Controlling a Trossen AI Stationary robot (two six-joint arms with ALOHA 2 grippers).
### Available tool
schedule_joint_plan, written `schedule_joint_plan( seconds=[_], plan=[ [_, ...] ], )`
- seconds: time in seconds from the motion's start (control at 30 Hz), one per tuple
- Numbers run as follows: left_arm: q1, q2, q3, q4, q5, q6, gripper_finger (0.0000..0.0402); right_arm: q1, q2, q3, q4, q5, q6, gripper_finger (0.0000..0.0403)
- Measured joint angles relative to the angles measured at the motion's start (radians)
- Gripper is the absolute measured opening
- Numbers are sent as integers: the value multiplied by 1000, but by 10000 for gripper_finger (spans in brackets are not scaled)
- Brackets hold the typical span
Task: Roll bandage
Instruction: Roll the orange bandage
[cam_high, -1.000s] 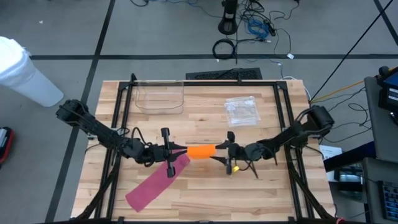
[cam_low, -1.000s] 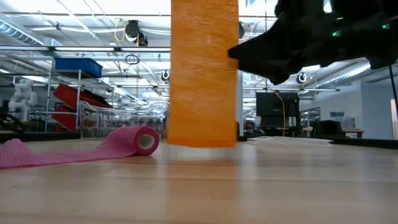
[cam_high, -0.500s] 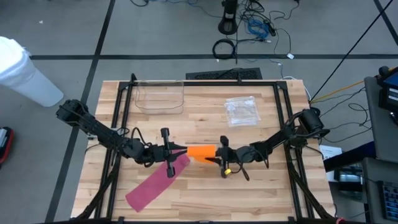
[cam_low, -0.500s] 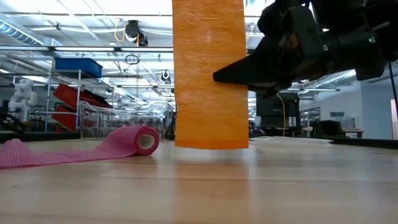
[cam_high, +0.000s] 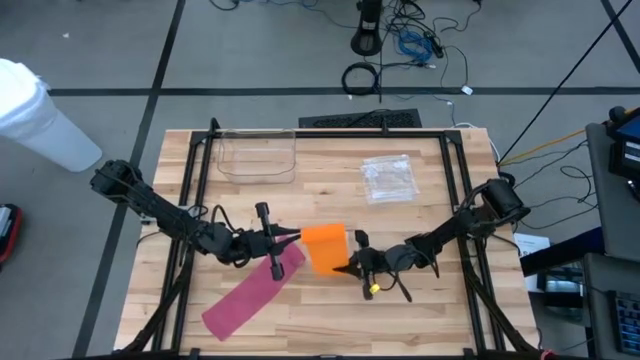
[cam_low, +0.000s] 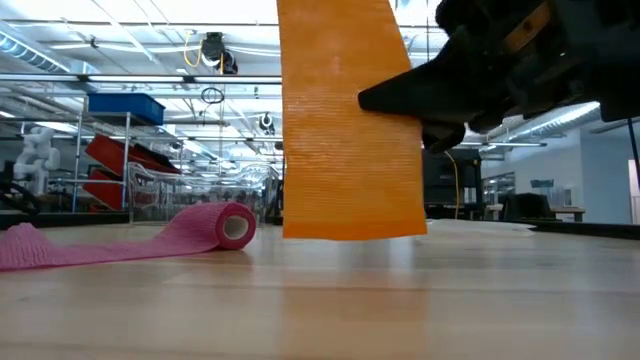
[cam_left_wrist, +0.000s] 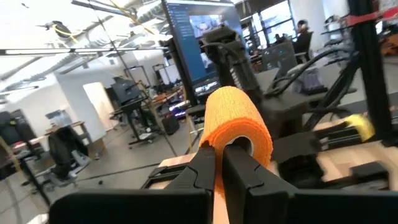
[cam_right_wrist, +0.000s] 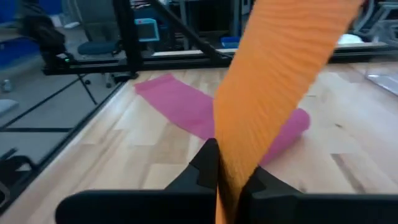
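two end effectors pinch ribbed orange bandage (cam_high: 324, 247)

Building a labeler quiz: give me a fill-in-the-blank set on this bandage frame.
1. Both grippers are shut on the ____ bandage.
2. The left gripper holds that bandage at its ____ end.
3. The right gripper pinches its loose ____.
4. The pink bandage lies partly unrolled on the ____ table.

Missing words: orange; rolled; strip; wooden
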Motion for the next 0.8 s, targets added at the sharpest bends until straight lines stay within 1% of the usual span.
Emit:
schedule_joint_plan(
  seconds=[0.13,0.27,0.37,0.53,0.6,0.7,0.8],
  plan=[
    [24,0,-1,-44,-8,-8,11,26,0,34,-20,-81,0,0],
    [55,5,-1,-82,-8,-37,11,53,0,92,-72,-100,-14,0],
    [72,6,-2,-134,-8,-61,11,75,0,143,-136,-100,-43,0],
    [75,7,-2,-186,-5,-63,11,116,-7,200,-157,-93,-107,0],
    [75,7,-2,-184,22,-63,11,131,-22,209,-157,-75,-134,0],
    [75,7,-2,-198,78,-89,11,153,-67,210,-159,-17,-174,0],
    [75,7,-2,-215,109,-116,11,157,-118,210,-173,-17,-191,0]
  ],
)
